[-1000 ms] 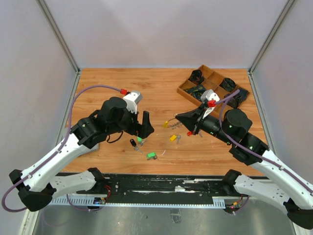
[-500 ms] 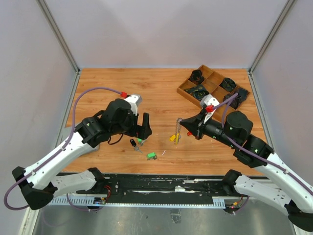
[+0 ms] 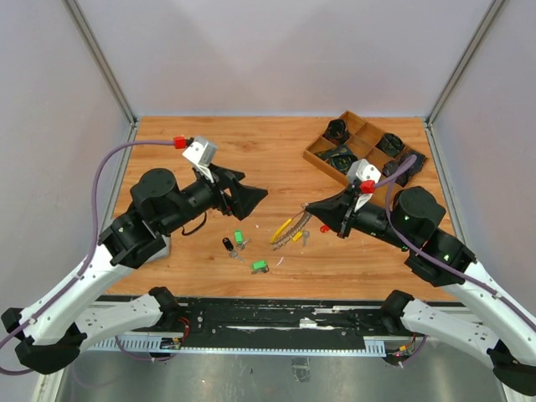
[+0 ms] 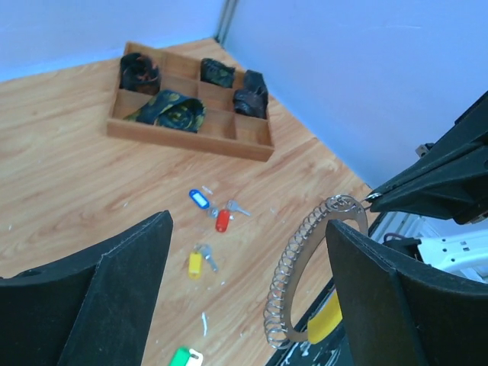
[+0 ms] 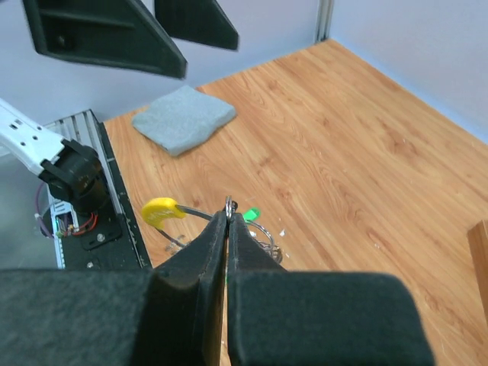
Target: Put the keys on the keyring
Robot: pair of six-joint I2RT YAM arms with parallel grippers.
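right claw point(image 3: 307, 214) pinched shut on keyring point(image 3: 292, 235), ring hanging slantwise toward near-left, left claw point(image 3: 255, 197) gaping, empty

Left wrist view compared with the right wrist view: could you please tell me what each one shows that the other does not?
Only the left wrist view shows the dark items in the wooden tray and, loose on the table, a blue key, a red key and a yellow key. Only the right wrist view shows the grey cloth. Both show the keyring with its yellow piece, pinched by the shut right gripper, and the wide-open left gripper.
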